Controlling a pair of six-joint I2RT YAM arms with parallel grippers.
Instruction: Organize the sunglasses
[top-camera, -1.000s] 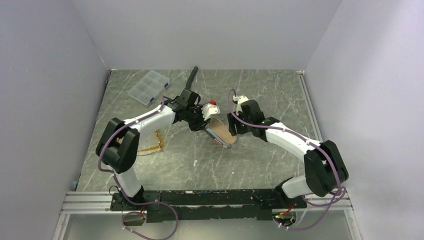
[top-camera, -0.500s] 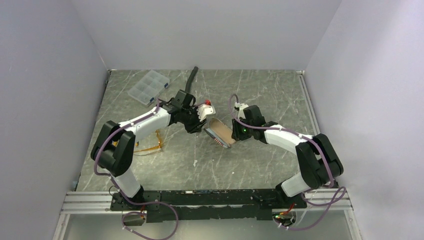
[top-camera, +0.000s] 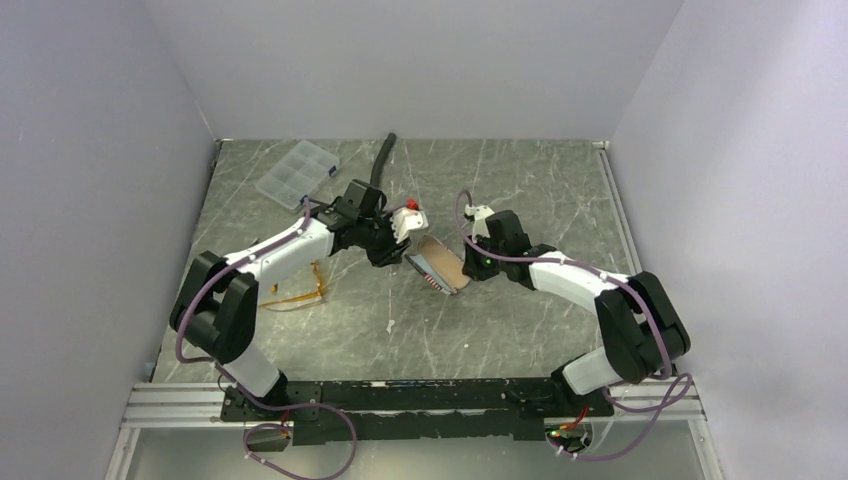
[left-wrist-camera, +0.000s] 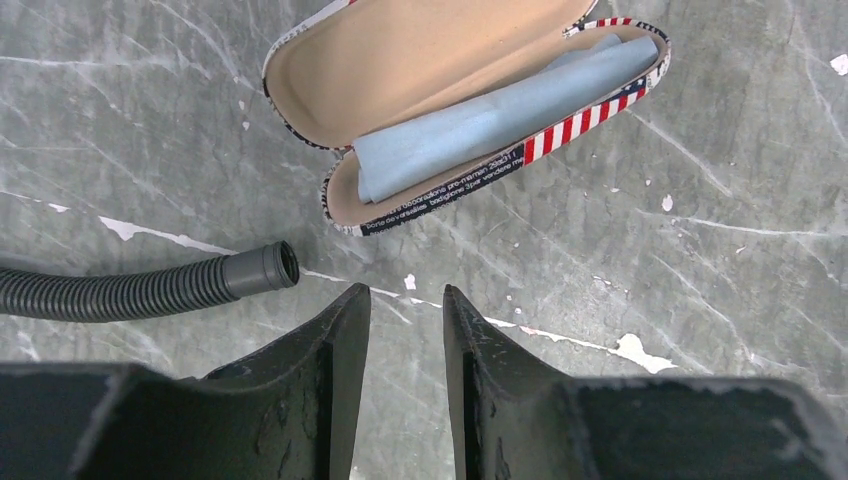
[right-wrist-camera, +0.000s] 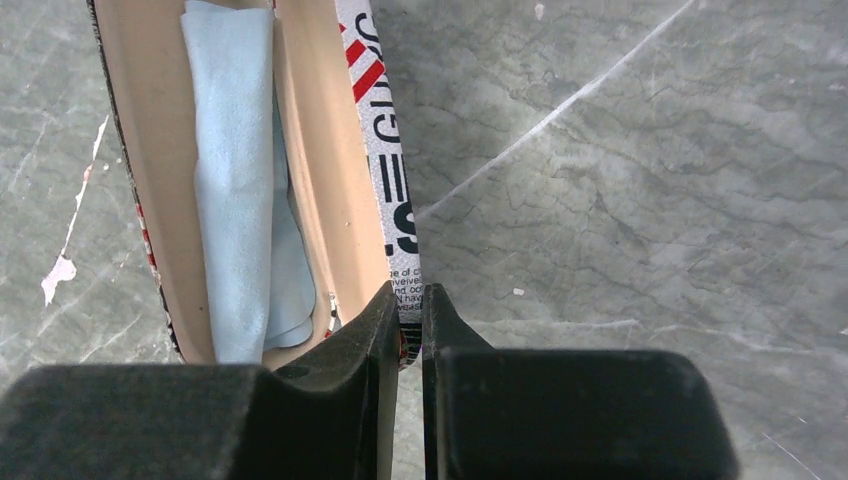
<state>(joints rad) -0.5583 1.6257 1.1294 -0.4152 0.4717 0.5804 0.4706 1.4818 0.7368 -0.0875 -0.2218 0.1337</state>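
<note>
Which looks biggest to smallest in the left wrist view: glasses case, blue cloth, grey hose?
1. Glasses case
2. Blue cloth
3. Grey hose, though it runs off the picture, so that is unsure.

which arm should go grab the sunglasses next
Left. No sunglasses can be seen on the table, but the left gripper is empty; the right gripper is pinching the rim of the open case.

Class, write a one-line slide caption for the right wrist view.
Right gripper pinches the rim of an open glasses case holding a blue cloth.
</note>
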